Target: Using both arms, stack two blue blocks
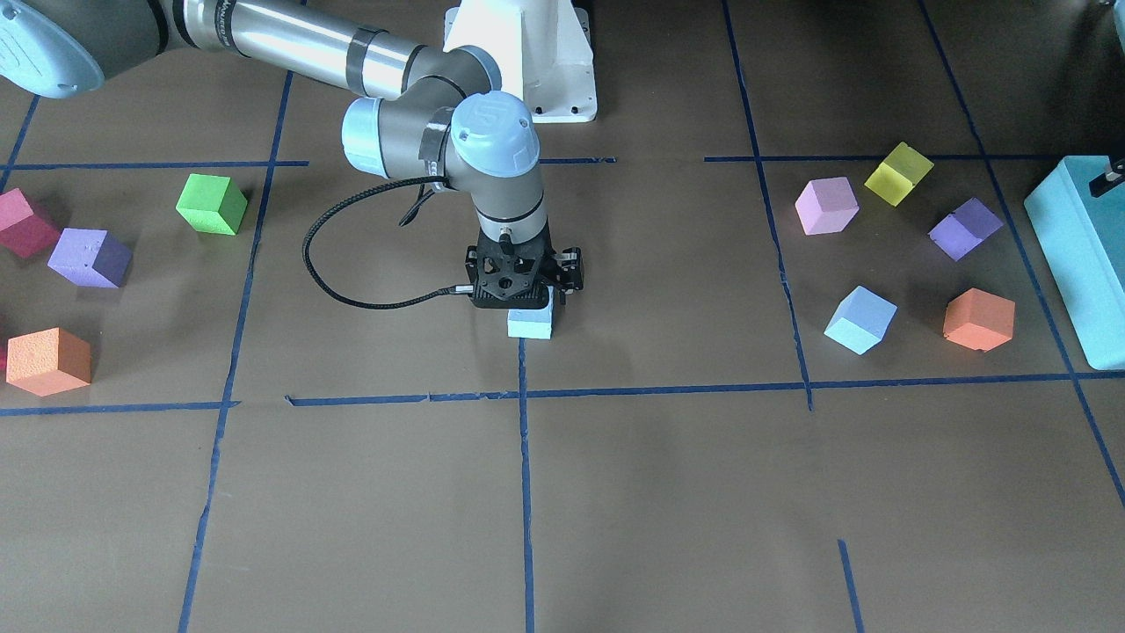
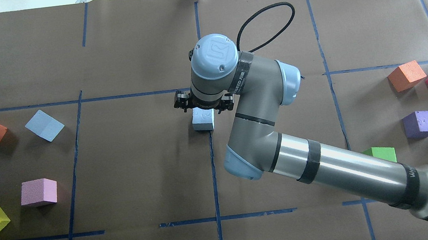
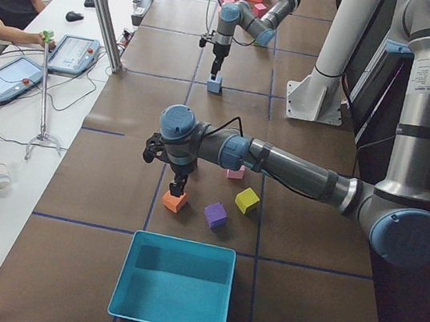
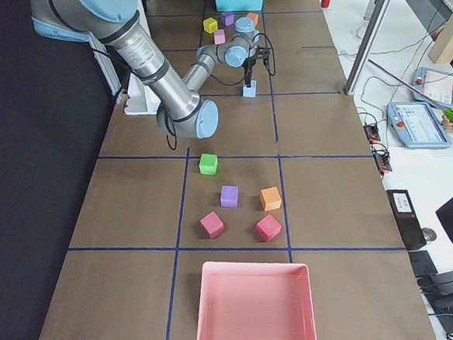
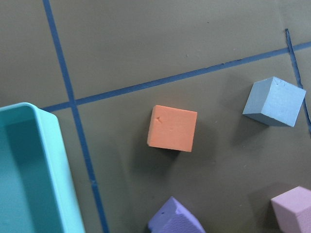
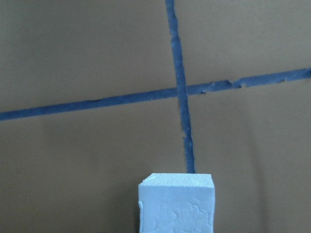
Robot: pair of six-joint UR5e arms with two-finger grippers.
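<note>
My right gripper (image 1: 526, 294) points straight down at the table's centre, where blue tape lines cross. It is open above a pale blue block (image 1: 531, 325), whose base is at table level. The block also shows in the overhead view (image 2: 202, 120) and low in the right wrist view (image 6: 176, 204). The second blue block (image 1: 860, 318) lies on my left side, seen in the left wrist view (image 5: 274, 102). My left gripper (image 3: 178, 181) hovers over an orange cube (image 5: 172, 128), a cube's width from that block. I cannot tell whether it is open or shut.
A teal box (image 1: 1077, 255) stands at the left end. Pink (image 1: 826, 206), yellow (image 1: 898, 173) and purple (image 1: 965, 229) cubes lie around the left blue block. Green (image 2: 381, 154), purple, orange and red cubes lie on my right. A pink tray (image 4: 255, 308) is at the right end.
</note>
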